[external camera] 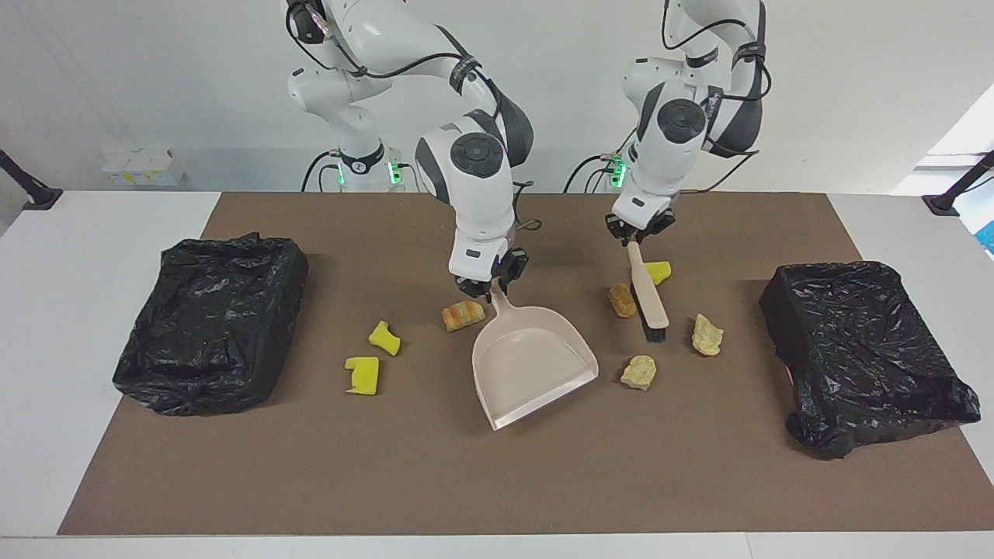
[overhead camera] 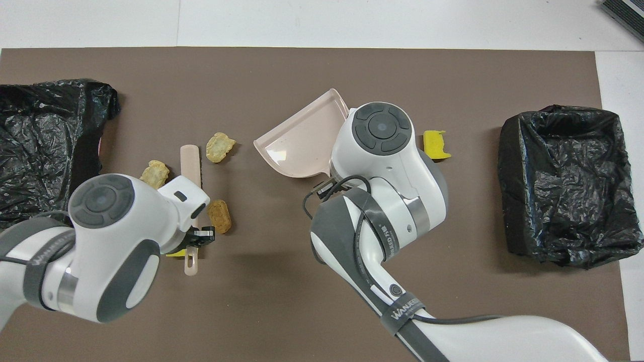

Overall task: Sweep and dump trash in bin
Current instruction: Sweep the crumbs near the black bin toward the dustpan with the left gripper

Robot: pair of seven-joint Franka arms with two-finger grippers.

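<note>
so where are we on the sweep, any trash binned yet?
Nothing binned: scraps like the bread-like piece and yellow sponge chunk lie on the mat, and the dustpan is empty. In hand: right gripper shut on the dustpan handle, left gripper shut on the brush. Left: sweeping and dumping.

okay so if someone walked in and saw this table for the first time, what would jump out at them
Probably the two arms mid-table, each shut on a tool: the right gripper on the handle of the beige dustpan, the left gripper on the handle of the brush. Next, the bright scraps scattered on the brown mat around both tools. Last, a black-bagged bin at the right arm's end and another bin at the left arm's end.
</note>
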